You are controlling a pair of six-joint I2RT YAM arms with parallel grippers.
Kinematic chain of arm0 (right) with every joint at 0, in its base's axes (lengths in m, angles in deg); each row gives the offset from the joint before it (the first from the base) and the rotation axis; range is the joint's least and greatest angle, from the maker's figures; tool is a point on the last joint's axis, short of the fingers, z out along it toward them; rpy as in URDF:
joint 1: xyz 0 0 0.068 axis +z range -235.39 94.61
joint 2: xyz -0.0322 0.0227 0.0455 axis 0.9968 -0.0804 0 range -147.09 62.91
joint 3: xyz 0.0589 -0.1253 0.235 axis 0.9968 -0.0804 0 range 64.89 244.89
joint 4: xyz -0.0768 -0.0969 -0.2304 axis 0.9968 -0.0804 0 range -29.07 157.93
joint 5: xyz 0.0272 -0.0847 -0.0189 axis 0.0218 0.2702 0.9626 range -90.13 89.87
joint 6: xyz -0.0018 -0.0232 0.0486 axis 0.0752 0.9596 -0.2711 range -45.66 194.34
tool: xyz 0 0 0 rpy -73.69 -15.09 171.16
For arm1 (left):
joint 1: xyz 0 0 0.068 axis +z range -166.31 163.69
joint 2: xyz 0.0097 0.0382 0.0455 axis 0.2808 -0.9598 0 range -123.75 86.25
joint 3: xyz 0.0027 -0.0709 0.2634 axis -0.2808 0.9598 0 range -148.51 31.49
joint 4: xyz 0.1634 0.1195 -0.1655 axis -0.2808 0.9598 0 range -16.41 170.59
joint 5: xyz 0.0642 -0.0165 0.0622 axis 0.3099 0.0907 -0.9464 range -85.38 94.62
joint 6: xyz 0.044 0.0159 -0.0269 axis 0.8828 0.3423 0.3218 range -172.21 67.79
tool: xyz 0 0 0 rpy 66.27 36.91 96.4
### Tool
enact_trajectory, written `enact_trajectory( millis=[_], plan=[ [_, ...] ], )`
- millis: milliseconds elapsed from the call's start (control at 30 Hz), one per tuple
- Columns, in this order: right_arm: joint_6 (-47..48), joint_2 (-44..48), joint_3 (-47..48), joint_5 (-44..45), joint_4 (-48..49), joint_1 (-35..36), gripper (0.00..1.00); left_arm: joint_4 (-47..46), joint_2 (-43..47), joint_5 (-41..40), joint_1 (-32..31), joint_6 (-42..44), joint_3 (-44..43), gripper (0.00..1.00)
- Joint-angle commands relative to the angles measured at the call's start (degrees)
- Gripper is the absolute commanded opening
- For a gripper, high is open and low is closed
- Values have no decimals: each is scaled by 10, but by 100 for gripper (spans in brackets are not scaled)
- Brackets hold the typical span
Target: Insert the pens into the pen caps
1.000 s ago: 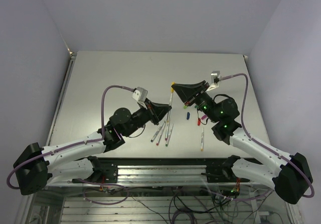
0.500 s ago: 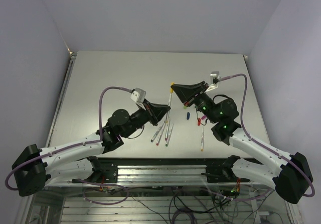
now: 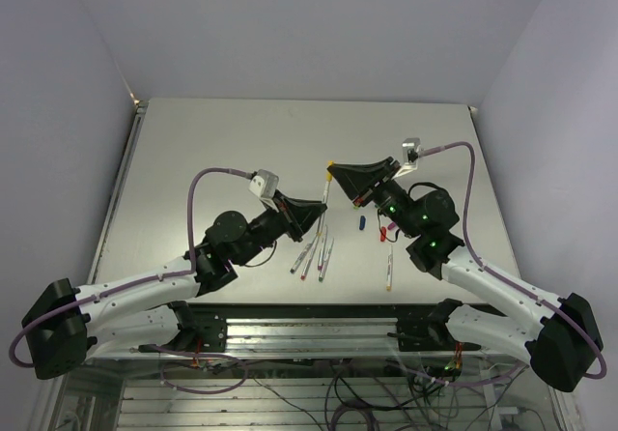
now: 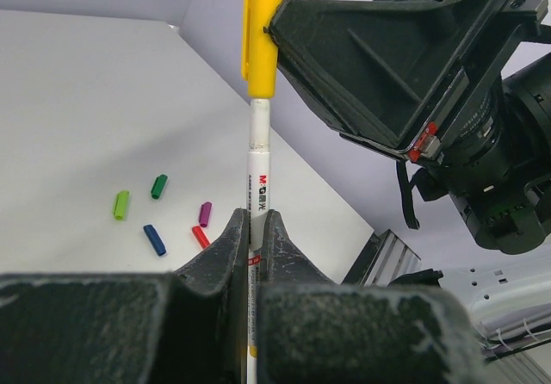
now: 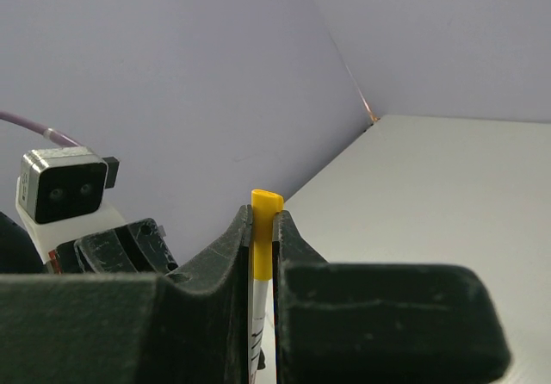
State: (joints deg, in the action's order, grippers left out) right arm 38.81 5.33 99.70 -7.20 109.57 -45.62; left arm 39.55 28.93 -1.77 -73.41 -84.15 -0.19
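Observation:
My left gripper [image 4: 256,229] is shut on the barrel of a white pen [image 4: 256,169] and holds it upright above the table. The yellow cap [image 4: 261,35] sits on the pen's top end. My right gripper [image 5: 263,229] is shut on that yellow cap [image 5: 263,238], with the white barrel [image 5: 258,332] below it. In the top view the two grippers meet over the table's middle, left [image 3: 317,215] and right [image 3: 334,172], joined by the pen [image 3: 326,197]. Light green [image 4: 121,204], dark green [image 4: 159,186], blue [image 4: 154,239], red [image 4: 200,237] and magenta [image 4: 205,213] caps lie loose on the table.
Several loose pens [image 3: 311,255] lie fanned out under my left gripper. One more pen [image 3: 389,267] lies to the right, near my right arm. The blue cap [image 3: 361,222] and red cap [image 3: 383,230] lie between them. The table's front rail [image 3: 309,317] is close in front.
My left wrist has shifted slightly to the left while keeping its hold on the pen. My right gripper has stayed on the yellow cap with hardly any movement.

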Motion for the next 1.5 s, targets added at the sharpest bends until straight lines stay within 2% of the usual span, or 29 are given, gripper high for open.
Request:
enact_trajectory(
  millis=[0,167,567,867,1200,1467],
  plan=[
    [-3,-2,1,-10,-3,4,0,-46,1,-16,1,6,-1,7],
    [-19,-5,-12,-26,-4,5,0,-75,-3,-27,1,3,4,7],
    [-19,-26,-28,-68,-63,22,0,-75,6,-47,1,36,-25,7],
    [8,-30,-35,-33,-158,56,0,-53,20,-87,1,84,-65,7],
    [15,-52,-42,0,-211,99,0,-66,14,-130,2,121,-94,7],
    [20,-67,-34,27,-222,122,0,-39,12,-127,3,130,-104,7]
  ],
)
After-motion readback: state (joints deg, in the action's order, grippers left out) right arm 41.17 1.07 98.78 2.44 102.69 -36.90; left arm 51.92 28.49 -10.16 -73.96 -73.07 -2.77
